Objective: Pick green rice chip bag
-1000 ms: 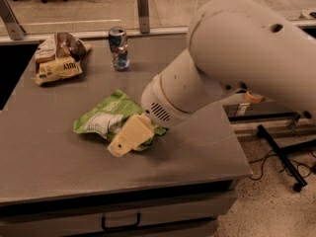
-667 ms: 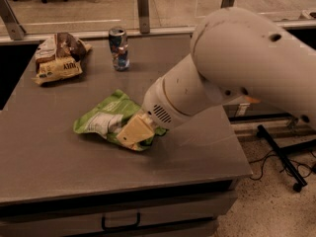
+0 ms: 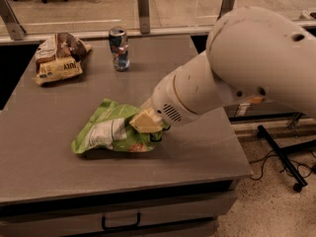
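No readable text anywhere, claw [image 3: 146,121] at green rice chip bag [image 3: 104,133]

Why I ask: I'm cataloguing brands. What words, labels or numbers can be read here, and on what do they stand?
Nothing is legible enough to quote.
Brown bag: dark letters on its cream band, too blurred to read.
Green bag: print on its white panel, too small to read.
Can: markings blurred, unreadable.
Tool, on the green bag's right end: no text visible.
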